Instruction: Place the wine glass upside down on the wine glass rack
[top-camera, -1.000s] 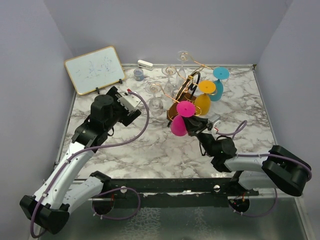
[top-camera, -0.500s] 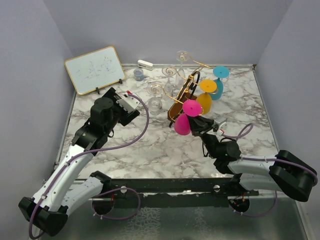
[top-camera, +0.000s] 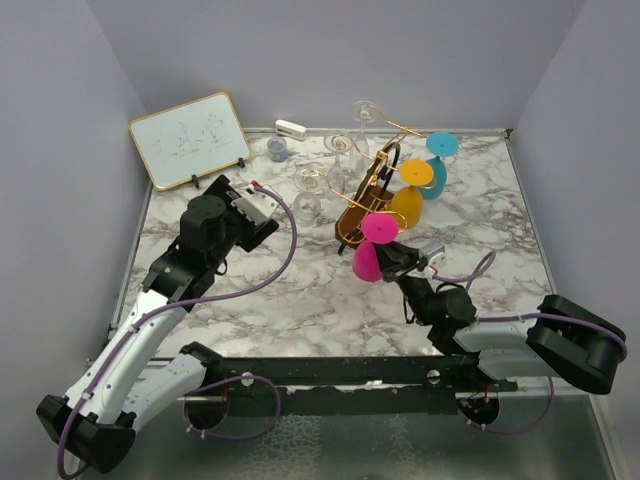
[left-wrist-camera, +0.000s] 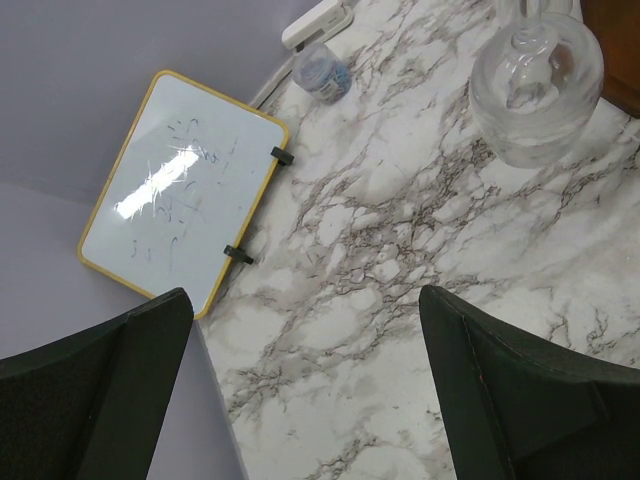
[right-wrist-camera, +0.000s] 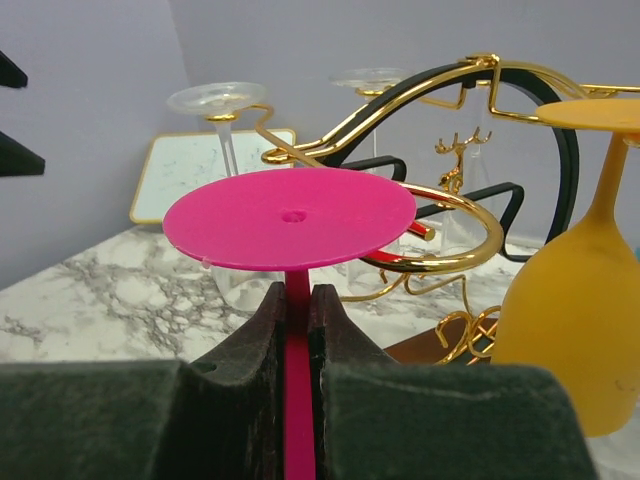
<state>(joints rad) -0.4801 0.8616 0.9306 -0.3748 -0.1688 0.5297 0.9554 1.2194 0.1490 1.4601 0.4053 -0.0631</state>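
Right gripper (top-camera: 388, 252), seen from overhead, is pinched tight on the stem of the pink wine glass (top-camera: 366, 262). It carries the glass bowl-down and foot-up, which is how the glass would have to hang. The glass sits just on the near side of the wine glass rack (top-camera: 372, 190), whose gold wires rise from a dark oval base. A yellow glass (top-camera: 408, 205) and a teal glass (top-camera: 437, 165) hang inverted on the rack's right, so I'd guess the pink one is meant for a free curl beside them. Clear glasses (top-camera: 308, 205) hang inverted on the rack's left. The left gripper (top-camera: 262, 215) hovers near them with its jaws spread wide and nothing between them. The grey-veined marble table (top-camera: 300, 290) is boxed in by plain lavender walls (top-camera: 60, 150), and a whiteboard (top-camera: 190, 138) leans at the far left.

From the left wrist, both dark fingers frame bare marble. An upturned clear glass bowl shows at the upper right, the whiteboard lies against the wall, and a small blue jar (left-wrist-camera: 325, 72) sits beyond it.

From the right wrist, the pink stem runs straight up between the closed pads. The flat foot rides level with a gold loop of the rack just behind its right edge. Whether the stem has entered that loop I cannot tell; it looks short of it. The yellow glass hangs close on the right, so any sideways move risks a knock.
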